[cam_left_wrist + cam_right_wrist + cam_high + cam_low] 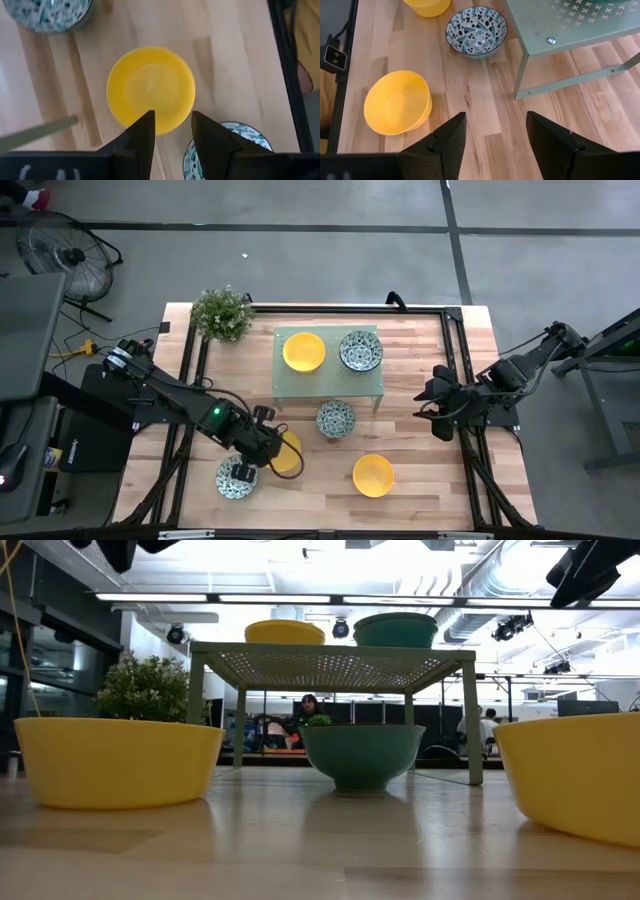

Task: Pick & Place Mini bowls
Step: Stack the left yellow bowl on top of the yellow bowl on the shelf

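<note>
High view: pale green stand (328,385) carries one yellow bowl (303,351) and one patterned bowl (360,351); another patterned bowl (336,419) sits just before it. Left gripper (268,448) hovers over a front yellow bowl (290,452).

Left wrist view: fingers (142,135) parted, empty.

Right wrist view: right gripper (495,132) spread, idle.

Bowls likely rigid, smooth, breakable; pinch the rim.

Six mini bowls (372,475) upright: three yellow, three patterned
</note>
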